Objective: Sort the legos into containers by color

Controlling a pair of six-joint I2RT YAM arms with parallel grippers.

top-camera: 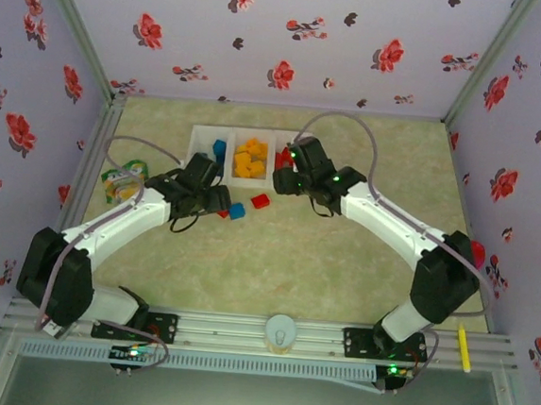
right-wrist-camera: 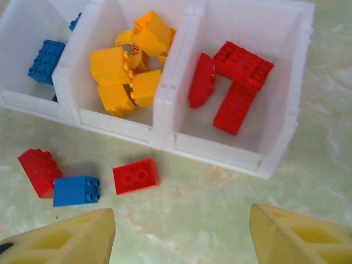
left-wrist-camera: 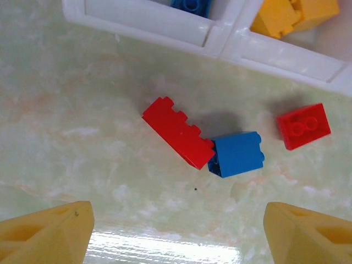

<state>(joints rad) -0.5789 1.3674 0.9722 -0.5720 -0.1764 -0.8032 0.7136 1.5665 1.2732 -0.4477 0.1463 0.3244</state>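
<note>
Left claw (left-wrist-camera: 176,223) wide open, empty, over red brick (left-wrist-camera: 179,133) touching blue brick (left-wrist-camera: 237,154), just off near wall of tray (left-wrist-camera: 165,25) by far edge of table (top-camera: 341,266), prob. lining up a pick; right claw (right-wrist-camera: 181,220) open, empty, nr reds' compartment (right-wrist-camera: 286,82).

Red lego (right-wrist-camera: 136,176), blue lego (right-wrist-camera: 76,190), yellow-orange legos (right-wrist-camera: 118,77), white tray (right-wrist-camera: 220,151), red-flowered lilac walls (top-camera: 266,32).

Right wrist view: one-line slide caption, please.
Open right gripper above a flat red brick, a blue brick and a tipped red brick, outside the colour-sorted tray.
</note>
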